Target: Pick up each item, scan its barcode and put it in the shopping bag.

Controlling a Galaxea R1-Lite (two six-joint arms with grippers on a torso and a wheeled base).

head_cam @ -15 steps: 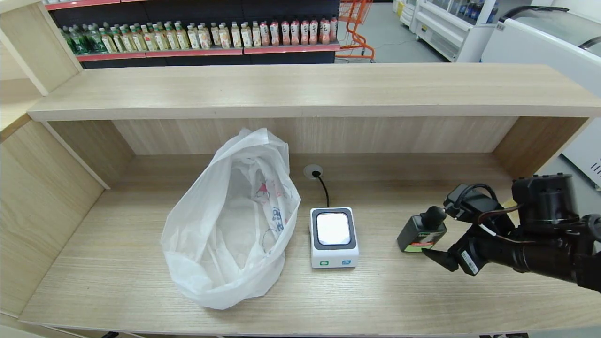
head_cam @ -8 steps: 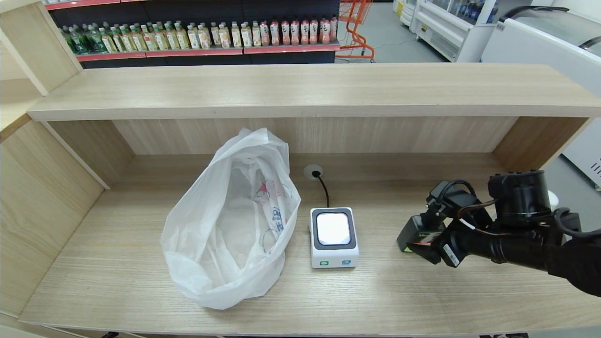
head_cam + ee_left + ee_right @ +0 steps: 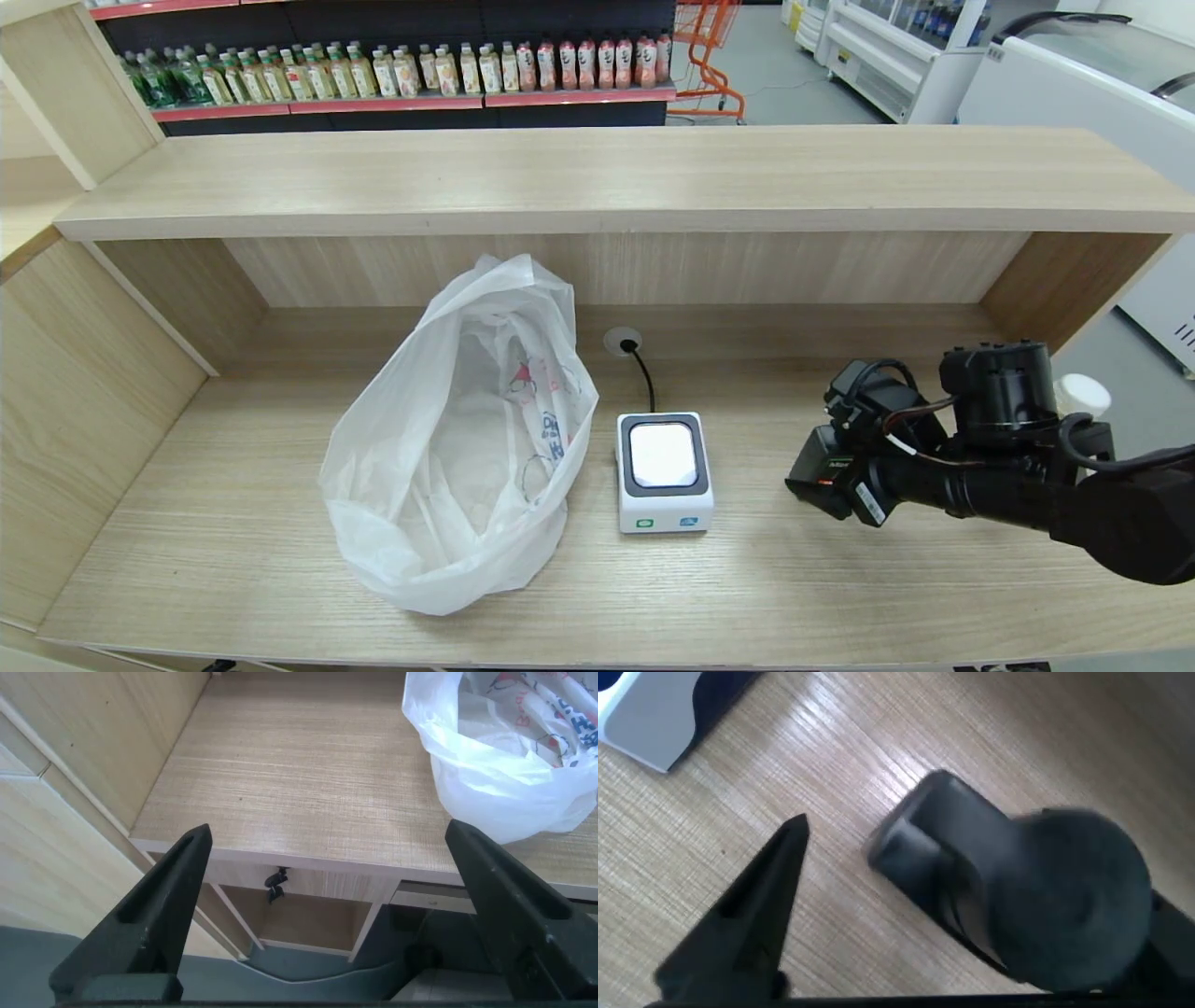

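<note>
A small dark bottle (image 3: 805,472) with a round black cap stands on the wooden counter to the right of the scanner (image 3: 663,467). My right gripper (image 3: 829,469) is open and straddles it. In the right wrist view the bottle (image 3: 971,873) sits between the fingers, with a gap to the one finger (image 3: 743,919) that shows. The white plastic shopping bag (image 3: 457,439) stands open to the left of the scanner. My left gripper (image 3: 336,915) hangs open and holds nothing, off the counter's near-left edge, with the bag (image 3: 509,761) ahead of it.
A white-capped item (image 3: 1081,393) peeks out behind my right arm. The scanner's cable (image 3: 642,373) runs to a hole in the counter's back. A raised shelf (image 3: 616,177) and side walls (image 3: 84,392) box in the counter. A corner of the scanner (image 3: 645,714) appears in the right wrist view.
My right gripper has moved left and closed in on the dark bottle, so its fingers now sit on either side of it. The white-capped item behind the arm has come into sight.
</note>
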